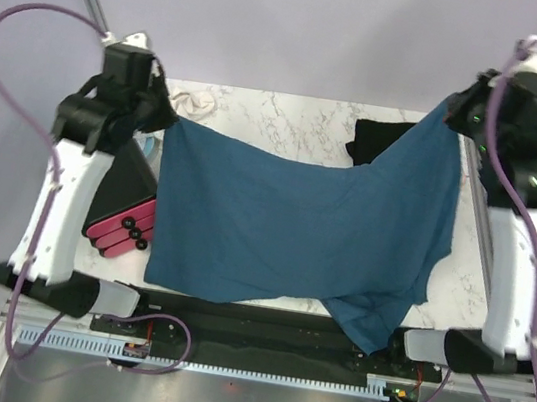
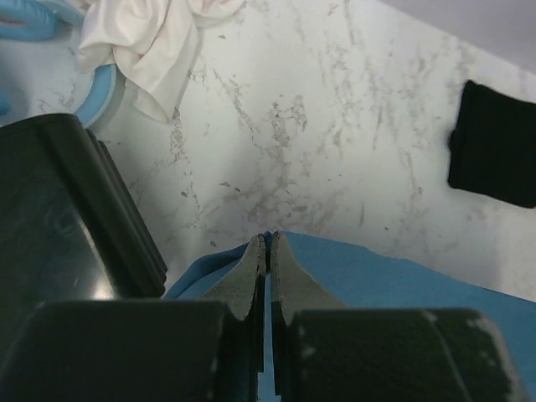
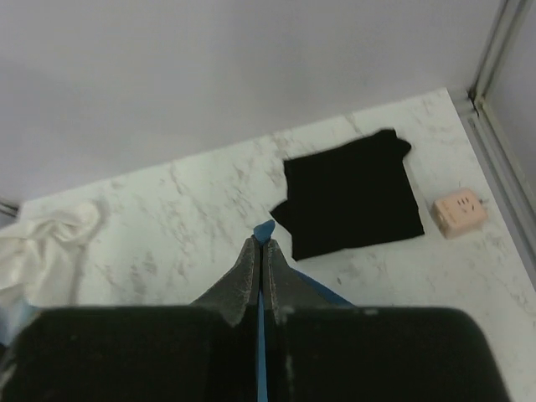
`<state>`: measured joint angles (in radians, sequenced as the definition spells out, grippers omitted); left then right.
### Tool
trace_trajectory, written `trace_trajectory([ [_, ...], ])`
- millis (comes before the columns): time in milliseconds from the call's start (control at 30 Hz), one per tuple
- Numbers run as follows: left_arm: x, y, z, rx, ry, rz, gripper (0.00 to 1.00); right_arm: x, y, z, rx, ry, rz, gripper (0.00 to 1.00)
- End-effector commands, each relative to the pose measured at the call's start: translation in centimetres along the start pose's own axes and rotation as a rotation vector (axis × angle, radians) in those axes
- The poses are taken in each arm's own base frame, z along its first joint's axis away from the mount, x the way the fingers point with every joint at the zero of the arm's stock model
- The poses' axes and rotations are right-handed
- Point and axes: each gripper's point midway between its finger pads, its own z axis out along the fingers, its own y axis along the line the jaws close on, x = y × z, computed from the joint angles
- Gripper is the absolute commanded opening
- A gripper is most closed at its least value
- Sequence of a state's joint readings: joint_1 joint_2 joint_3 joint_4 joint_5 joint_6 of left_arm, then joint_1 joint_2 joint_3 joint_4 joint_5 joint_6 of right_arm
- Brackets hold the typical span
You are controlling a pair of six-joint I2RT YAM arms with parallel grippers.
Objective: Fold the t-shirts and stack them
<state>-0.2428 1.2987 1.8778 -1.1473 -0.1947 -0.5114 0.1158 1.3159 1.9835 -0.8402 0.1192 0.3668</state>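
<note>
Above the marble counter [image 1: 290, 123], the teal t-shirt [image 1: 294, 230] hangs stretched between both arms, its hem reaching the near edge. Left arm [image 1: 77, 162] and right arm [image 1: 525, 209] stand raised over the far corners, jaws clamped tight on shirt fabric. The black t-shirt [image 1: 370, 140] lies near the far-right corner.

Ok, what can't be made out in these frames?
- Black t-shirt: top view, its right part hidden behind the held-up teal t-shirt; left wrist view, cut off by the right edge.
- Pale blue ring: left wrist view, mostly under the white cloth.
- Teal t-shirt's outline: wrist views show only a strip at the bottom edge.
</note>
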Motion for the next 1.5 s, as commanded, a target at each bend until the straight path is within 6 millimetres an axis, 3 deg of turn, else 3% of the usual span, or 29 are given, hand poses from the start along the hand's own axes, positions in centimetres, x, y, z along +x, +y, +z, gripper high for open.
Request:
trace_trajectory([
  [0, -1.0, -0.4, 9.3, -0.107, -0.004, 0.042, 0.02, 3.9, -3.2, 7.4, 0.149, 0.07, -0.076, 0.0],
  [33, -1.3, -0.4, 10.5, -0.121, 0.001, 0.057, 0.02, 5.2, -3.7, 9.2, 0.168, 0.101, -0.081, 0.0],
  [100, -2.9, -1.0, 12.6, -0.135, -0.017, 0.059, 0.02, 5.9, -4.2, 11.3, 0.181, 0.108, -0.079, 0.0],
  [133, -3.0, -1.5, 15.1, -0.143, -0.001, 0.064, 0.02, 7.2, -4.5, 13.1, 0.195, 0.136, -0.085, 0.0],
  [200, -3.1, -1.9, 17.6, -0.141, 0.018, 0.069, 0.02, 8.3, -4.8, 15.7, 0.2, 0.148, -0.091, 0.0],
  [233, -2.7, -2.1, 20.3, -0.149, 0.039, 0.072, 0.02, 8.5, -5.0, 16.5, 0.207, 0.152, -0.094, 0.0],
  [400, -2.0, -1.6, 26.2, -0.18, 0.069, 0.072, 0.02, 9.8, -5.3, 21.5, 0.23, 0.175, -0.127, 0.0],
  [433, -0.7, -1.0, 28.1, -0.198, 0.102, 0.079, 0.02, 10.3, -5.4, 22.1, 0.231, 0.192, -0.124, 0.0],
  [467, -0.5, -0.4, 28.8, -0.212, 0.111, 0.077, 0.02, 10.6, -5.4, 22.8, 0.23, 0.197, -0.125, 0.0],
  [600, 1.1, 0.8, 31.1, -0.236, 0.149, 0.076, 0.02, 12.9, -5.5, 25.8, 0.225, 0.222, -0.125, 0.0],
  [700, 1.9, 1.4, 32.6, -0.229, 0.174, 0.067, 0.02, 14.5, -5.8, 27.0, 0.225, 0.252, -0.124, 0.0],
  [1000, 4.3, 1.8, 36.4, -0.168, 0.237, 0.046, 0.02, 17.9, -7.3, 28.5, 0.258, 0.304, -0.15, 0.0],
  [1233, 6.0, 1.4, 38.1, -0.11, 0.281, 0.037, 0.02, 18.3, -8.7, 29.1, 0.322, 0.295, -0.185, 0.0],
  [1433, 5.1, 1.7, 38.3, -0.111, 0.257, 0.031, 0.02, 18.2, -8.9, 29.9, 0.339, 0.294, -0.215, 0.0],
  [1467, 4.6, 1.9, 38.1, -0.114, 0.248, 0.029, 0.02, 17.3, -8.9, 29.6, 0.353, 0.275, -0.231, 0.0],
])
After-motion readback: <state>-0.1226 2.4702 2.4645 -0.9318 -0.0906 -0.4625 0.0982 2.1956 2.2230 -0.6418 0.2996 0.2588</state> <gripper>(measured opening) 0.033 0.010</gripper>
